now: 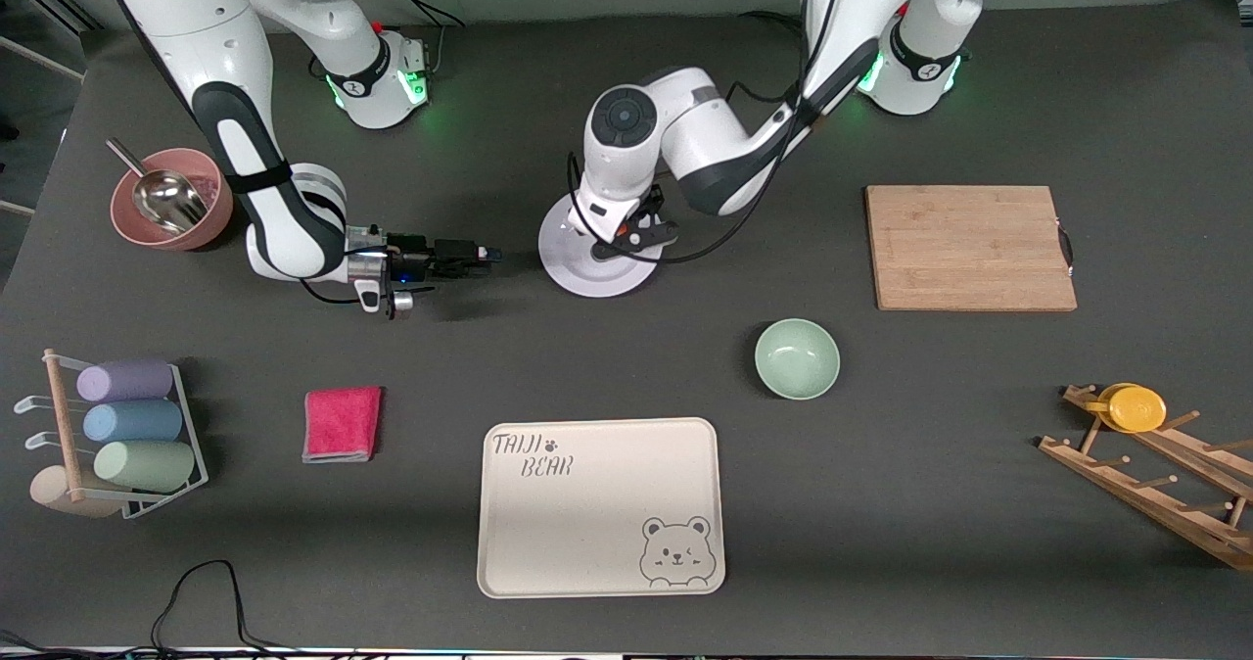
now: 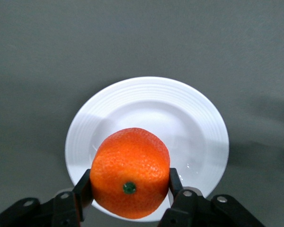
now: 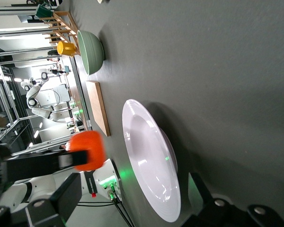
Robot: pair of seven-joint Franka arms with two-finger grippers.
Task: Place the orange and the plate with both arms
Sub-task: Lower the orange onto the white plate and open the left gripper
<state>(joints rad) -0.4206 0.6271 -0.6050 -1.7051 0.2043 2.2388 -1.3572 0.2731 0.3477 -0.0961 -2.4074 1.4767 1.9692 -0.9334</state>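
While nothing rests on the tray (image 1: 602, 506) nearest the camera, bowl (image 1: 797, 357) noted farther up toward the left arm's end, unused. Plate (image 1: 594, 259) found flat on the table (image 1: 626, 366) near mid-table, farther from the camera than tray and bowl. Left gripper (image 1: 641, 232) seen directly over the plate, fingers (image 2: 174, 178) clamped on either side of the orange (image 2: 130, 172), fruit held clear above the shallow centre and not yet touching it. Right gripper (image 1: 480, 252) found low over bare table just beside the plate's rim toward the right arm's end, lying level and pointed at the plate; fingers fully open. Judged part done: orange lifted and positioned, release outstanding. Plate not yet gripped; any carry, perhaps to the tray, remains outstanding.
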